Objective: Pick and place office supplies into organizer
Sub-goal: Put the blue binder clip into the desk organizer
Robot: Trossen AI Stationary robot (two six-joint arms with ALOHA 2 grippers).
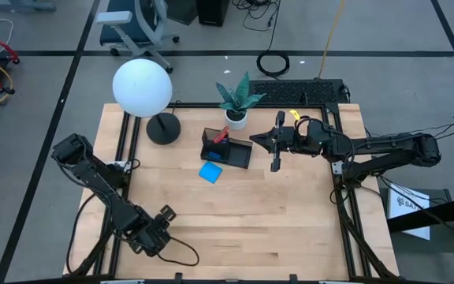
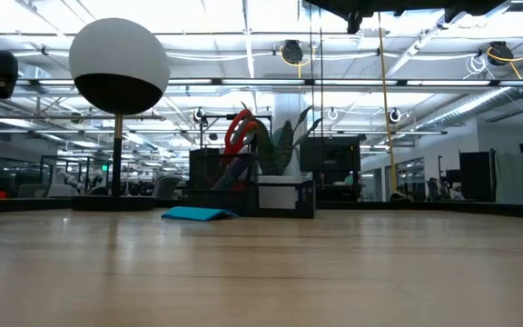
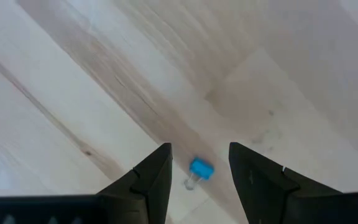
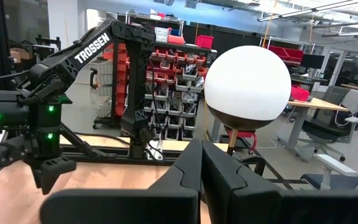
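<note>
Pale wood tabletop [image 1: 235,213]. Left claw [image 3: 199,177] spread over tiny blue piece [image 3: 201,168]; it may slip out. Right claw [image 1: 260,142], pressed together, hovers beside organizer [image 1: 231,153].

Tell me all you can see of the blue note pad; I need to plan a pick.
The note pad is a bright blue square, thin and flat, paper by its look. It lies flat on the wooden table, turned slightly askew, just in front of the black organizer. In the low view it shows as a low blue slab on the tabletop. Whether it touches the organizer cannot be told. No gripper is on it.
</note>
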